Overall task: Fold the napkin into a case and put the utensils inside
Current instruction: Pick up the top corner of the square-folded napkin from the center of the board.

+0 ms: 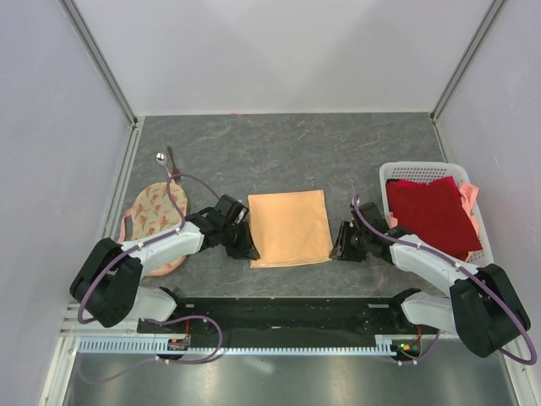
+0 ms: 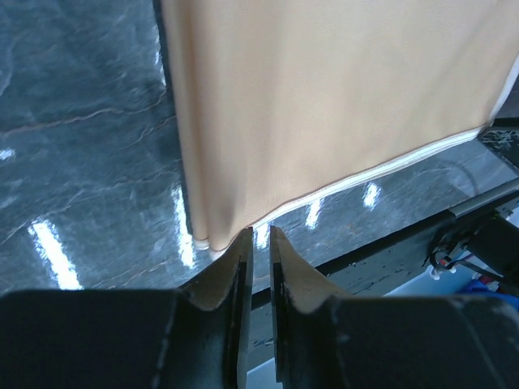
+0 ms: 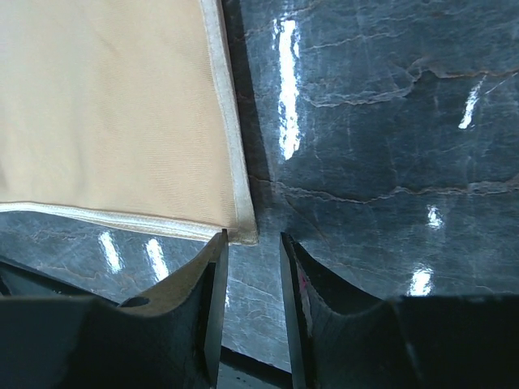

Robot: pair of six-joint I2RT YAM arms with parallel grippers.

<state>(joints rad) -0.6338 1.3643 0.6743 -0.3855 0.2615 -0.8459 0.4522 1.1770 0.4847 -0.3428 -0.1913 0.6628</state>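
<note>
The peach-orange napkin (image 1: 289, 227) lies flat as a folded, nearly square rectangle in the middle of the table. My left gripper (image 1: 250, 251) sits low at its near-left corner, jaws a narrow gap apart with nothing between them; in the left wrist view the tips (image 2: 259, 235) touch the napkin's (image 2: 324, 97) hemmed corner. My right gripper (image 1: 336, 249) is open and empty at the near-right corner (image 3: 253, 239), its fingers astride the napkin's hem (image 3: 105, 105). The silver spoon (image 1: 161, 157) and brown stick (image 1: 172, 165) lie at the far left. No narrow case shows.
A round cream printed cloth (image 1: 152, 222) lies under the left arm. A white lattice basket (image 1: 423, 169) at the right holds a dark red cloth (image 1: 433, 213). The table's near edge and black rail run just behind both grippers.
</note>
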